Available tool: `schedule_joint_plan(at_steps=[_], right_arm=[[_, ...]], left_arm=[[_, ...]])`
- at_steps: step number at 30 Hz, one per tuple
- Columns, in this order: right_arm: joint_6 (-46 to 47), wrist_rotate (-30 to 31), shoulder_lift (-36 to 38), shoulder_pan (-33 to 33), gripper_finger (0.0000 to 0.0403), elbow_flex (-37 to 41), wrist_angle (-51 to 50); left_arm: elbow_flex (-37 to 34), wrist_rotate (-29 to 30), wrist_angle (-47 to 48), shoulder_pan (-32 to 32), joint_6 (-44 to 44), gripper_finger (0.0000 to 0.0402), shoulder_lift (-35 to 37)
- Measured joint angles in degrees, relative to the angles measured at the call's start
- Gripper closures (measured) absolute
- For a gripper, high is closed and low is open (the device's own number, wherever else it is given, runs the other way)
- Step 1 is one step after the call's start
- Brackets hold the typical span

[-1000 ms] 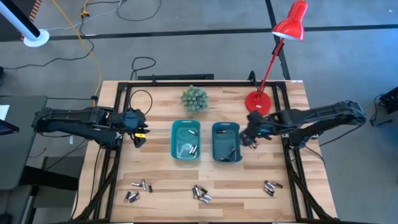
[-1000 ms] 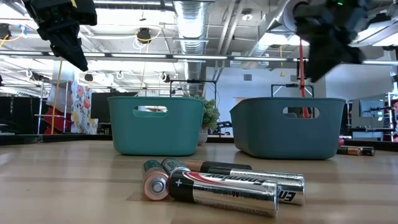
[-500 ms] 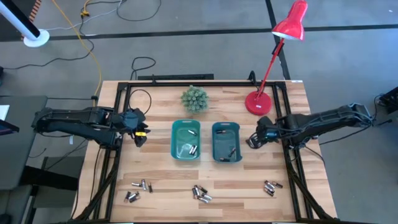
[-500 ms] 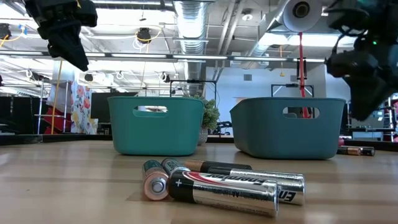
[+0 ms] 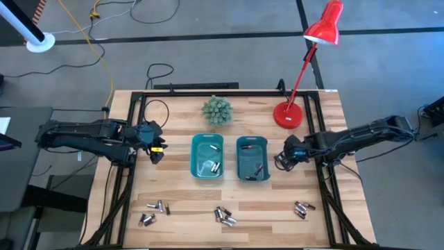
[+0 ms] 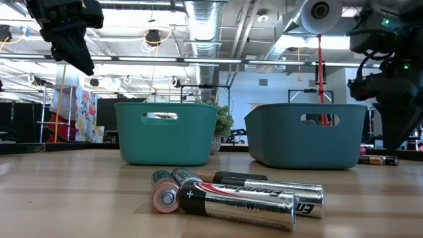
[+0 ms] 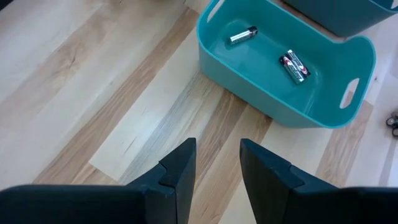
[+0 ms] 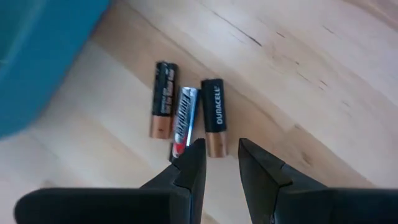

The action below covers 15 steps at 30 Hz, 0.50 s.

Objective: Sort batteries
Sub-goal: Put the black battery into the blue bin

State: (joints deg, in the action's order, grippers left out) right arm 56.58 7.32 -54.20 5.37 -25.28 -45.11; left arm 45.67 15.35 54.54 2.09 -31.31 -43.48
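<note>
Now the right gripper (image 5: 280, 162), fingers parted and empty, is being lowered from beside the right bin (image 5: 252, 158) toward three batteries (image 8: 185, 118) on the table; the left gripper (image 5: 154, 154), likewise slightly parted and empty, is being held idle.

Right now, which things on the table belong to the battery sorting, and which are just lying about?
Job:
- batteries loose near the front edge
- left bin
- right bin
- three batteries under the right gripper

Lying about:
- red lamp
- small plant

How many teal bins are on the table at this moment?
2. The left bin and the right bin stand side by side mid-table, in front of the small plant. None appears hidden.
</note>
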Motion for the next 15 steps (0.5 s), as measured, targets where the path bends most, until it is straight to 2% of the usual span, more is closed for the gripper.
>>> schedule_joint_plan(at_steps=[15], right_arm=[[-5.8, 0.1, -9.6, -1.2, 0.0290, 1.9, 6.6]], left_arm=[[0.0, 0.5, 0.0, 0.0, -1.3, 0.0281, 0.0]])
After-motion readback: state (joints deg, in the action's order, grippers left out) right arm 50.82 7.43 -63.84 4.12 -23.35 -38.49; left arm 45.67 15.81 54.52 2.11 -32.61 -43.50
